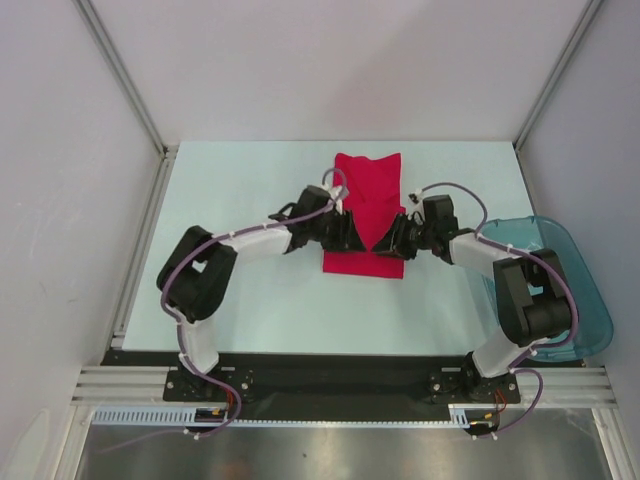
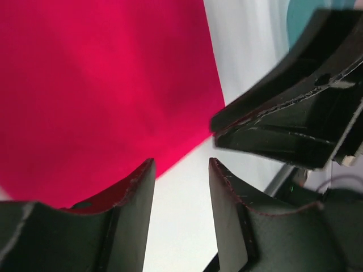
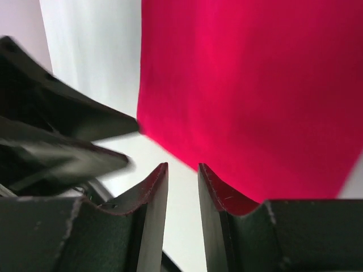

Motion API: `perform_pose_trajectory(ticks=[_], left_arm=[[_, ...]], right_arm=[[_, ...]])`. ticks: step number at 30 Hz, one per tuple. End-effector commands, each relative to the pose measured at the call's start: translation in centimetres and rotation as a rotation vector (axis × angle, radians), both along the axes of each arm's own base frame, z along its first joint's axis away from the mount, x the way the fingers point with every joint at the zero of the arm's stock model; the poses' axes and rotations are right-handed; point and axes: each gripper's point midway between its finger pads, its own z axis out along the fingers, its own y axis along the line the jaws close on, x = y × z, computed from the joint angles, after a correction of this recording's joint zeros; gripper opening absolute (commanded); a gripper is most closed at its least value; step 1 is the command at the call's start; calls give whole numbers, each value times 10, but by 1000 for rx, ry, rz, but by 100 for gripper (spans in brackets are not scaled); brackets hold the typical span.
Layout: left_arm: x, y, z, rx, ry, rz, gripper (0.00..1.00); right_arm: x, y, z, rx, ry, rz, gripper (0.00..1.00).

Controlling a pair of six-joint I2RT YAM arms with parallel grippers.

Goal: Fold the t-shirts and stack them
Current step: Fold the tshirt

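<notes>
**Both grippers slack at the near edge of the folded red t-shirt**

Top external view: red t-shirt (image 1: 365,205) folded into a long strip, flat on the pale table (image 1: 250,300), from the centre out toward 12 o'clock. Both grippers (image 1: 348,237) low over the middle of the strip's lower part, tips turned toward each other. Translucent teal bin (image 1: 590,300) at 3 to 4 o'clock, jutting past the table's right side, just beside the right arm. Jaw state not readable from up here.

Left wrist view: left gripper (image 2: 181,164) with jaws parted by a narrow gap, only bare table (image 2: 181,215) showing between them, nothing gripped. T-shirt (image 2: 102,85) filling 9 to 12 o'clock, its edge slanting down behind the left jaw's tip. Right gripper dark and blurred at 2 to 3 o'clock. Sliver of teal at 1 o'clock.

Right wrist view: right gripper (image 3: 182,167) likewise released, a slim strip of table between the jaws. T-shirt (image 3: 255,85) across 12 to 3 o'clock, smooth, its lower edge behind the right jaw's tip. Left gripper blurred at 9 o'clock.
</notes>
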Motion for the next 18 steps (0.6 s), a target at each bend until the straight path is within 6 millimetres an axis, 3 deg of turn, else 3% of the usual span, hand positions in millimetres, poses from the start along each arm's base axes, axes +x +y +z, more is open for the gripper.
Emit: perform_pose_trajectory(ticks=[1, 4, 10, 13, 18], left_arm=[[-19, -14, -27, -31, 36, -32, 47], [-26, -4, -57, 15, 82, -23, 45], [-33, 27, -86, 72, 98, 32, 43], [-40, 37, -87, 73, 107, 39, 43], [-48, 52, -73, 64, 74, 56, 43]], right_arm=[[-10, 23, 1, 87, -12, 47, 33], [-19, 25, -22, 89, 39, 63, 32], [-28, 3, -56, 62, 93, 27, 31], [-36, -13, -68, 59, 131, -3, 29], [-45, -45, -68, -3, 128, -76, 28]])
